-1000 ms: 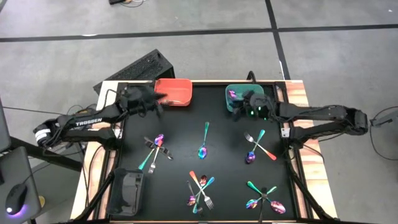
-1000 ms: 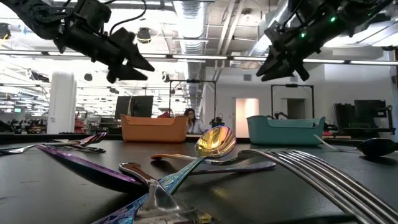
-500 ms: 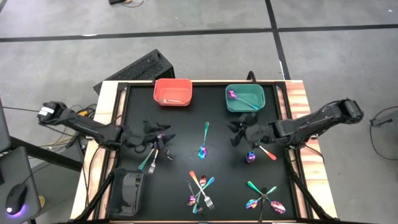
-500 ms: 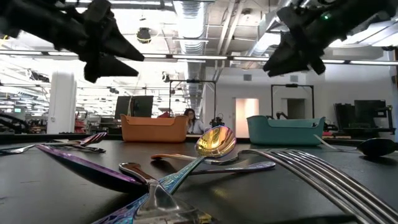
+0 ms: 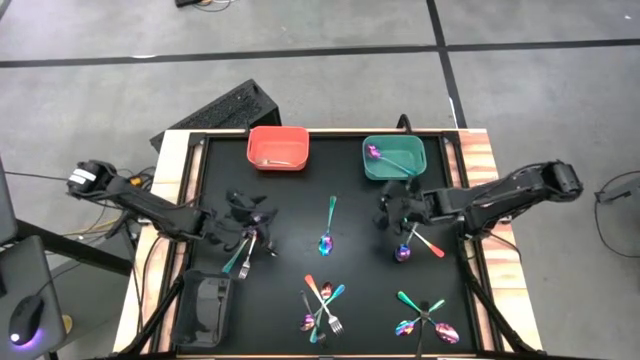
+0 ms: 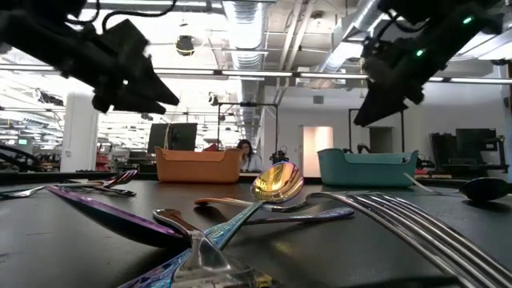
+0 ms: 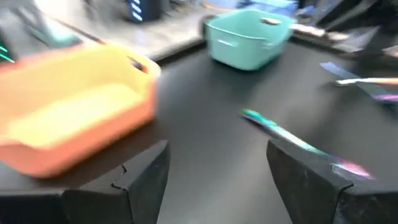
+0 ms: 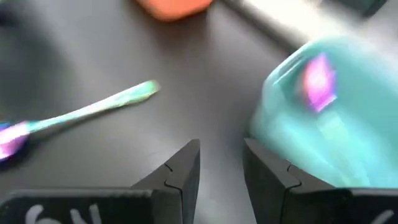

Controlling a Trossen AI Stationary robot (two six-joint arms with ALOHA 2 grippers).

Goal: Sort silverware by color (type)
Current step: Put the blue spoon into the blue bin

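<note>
While both claws are held spread and empty above the black worktop [image 5: 290, 250], the left claw [image 5: 243, 212] is seen beside the far-left silverware cluster [image 5: 250, 243], the right claw [image 5: 395, 210] just below the teal bin.

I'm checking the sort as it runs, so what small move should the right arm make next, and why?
Probably lower the right gripper onto the crossed fork and spoon just below it: nothing shows between its parted fingers, and that pile lies closest to the teal bin.

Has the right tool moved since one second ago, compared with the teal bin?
Yes. The right tool was at the teal bin before; now it is away from it, nearer the front, over the black mat.
</note>
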